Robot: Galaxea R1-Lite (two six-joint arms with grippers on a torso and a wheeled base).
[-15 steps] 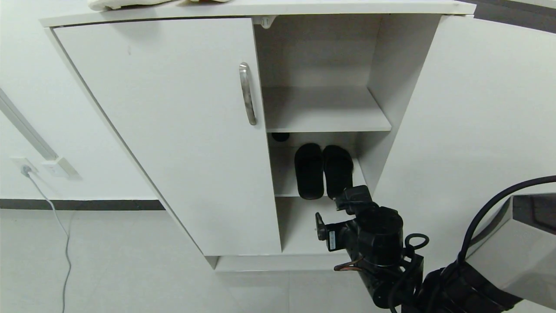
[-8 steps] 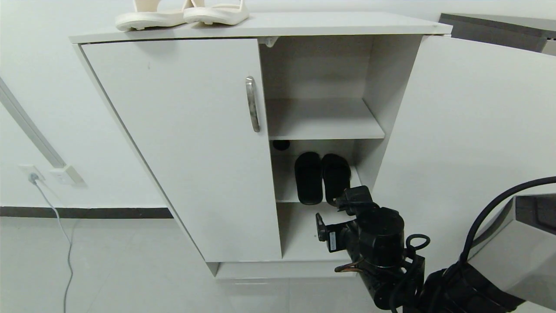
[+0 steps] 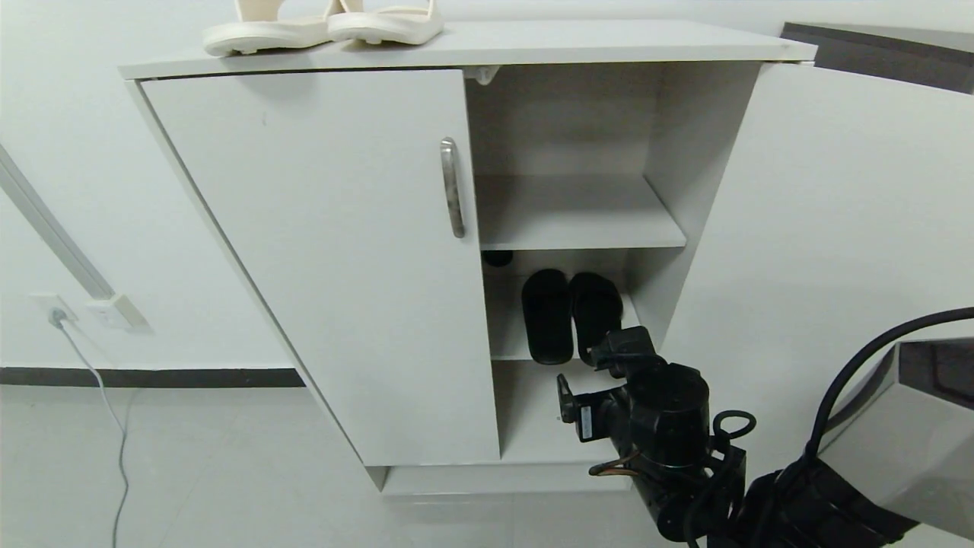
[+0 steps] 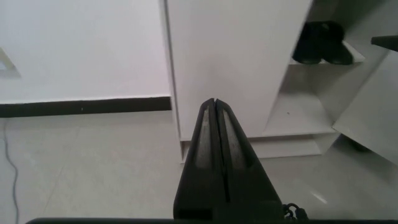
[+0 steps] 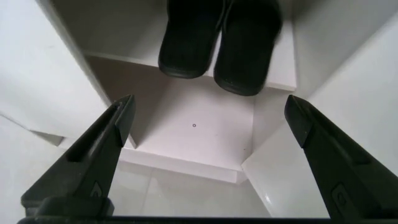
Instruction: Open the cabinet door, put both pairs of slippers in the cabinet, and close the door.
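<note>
One pair's in: black slippers (image 3: 571,313) on the middle shelf, my right gripper (image 5: 208,102) gaping empty before them. My view lifts, and cream slippers (image 3: 323,27) wait atop the cabinet (image 3: 609,42); left gripper (image 4: 213,109) closed, empty.

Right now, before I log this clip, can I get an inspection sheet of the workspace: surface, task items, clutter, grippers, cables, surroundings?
Surface: cabinet top, carrying the cream slippers near its left end.
Job's things: black slippers side by side on the middle shelf; right door swung open, left door shut.
Clutter: small dark thing behind the black slippers, cannot tell what.
Grippers: right gripper fingers open, before the open compartment; left gripper fingers shut on nothing, over the floor before the left door.
Cables: wall cable from a socket down to the floor.
Surroundings: white wall, pale tiled floor, dark baseboard.
</note>
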